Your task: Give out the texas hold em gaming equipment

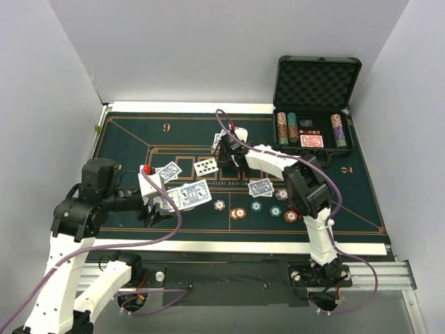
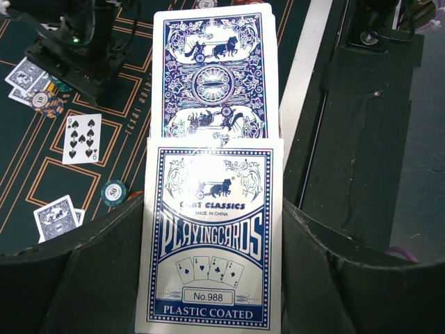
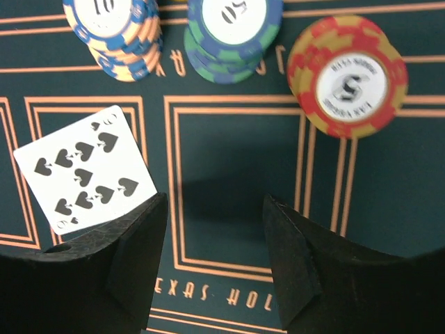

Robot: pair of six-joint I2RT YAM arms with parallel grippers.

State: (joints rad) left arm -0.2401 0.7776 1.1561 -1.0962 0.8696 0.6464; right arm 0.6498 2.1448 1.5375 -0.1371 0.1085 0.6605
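My left gripper [image 2: 212,209] is shut on a blue-and-white playing-card pack [image 2: 212,264]. A blue-backed card [image 2: 214,69] sticks out of the pack's far end. In the top view this gripper [image 1: 167,202] holds the pack [image 1: 193,193] above the mat's near left. My right gripper [image 3: 215,209] stands open over bare green mat with nothing between its fingers. A face-up nine of spades [image 3: 82,167] lies just left of it, also visible from above [image 1: 206,166]. Beyond the jaws stand chip stacks in blue-cream [image 3: 118,31], green-blue [image 3: 233,31] and red-yellow [image 3: 348,76]. Face-down blue cards [image 1: 261,186] and a row of chips [image 1: 256,206] lie on the mat.
An open black foam-lined case [image 1: 316,76] sits at the back right, holding chip rows and a red-backed deck [image 1: 312,141]. More blue-backed cards [image 1: 169,172] lie near the left gripper. The green felt mat [image 1: 139,132] ends at a white border, with grey walls around the table.
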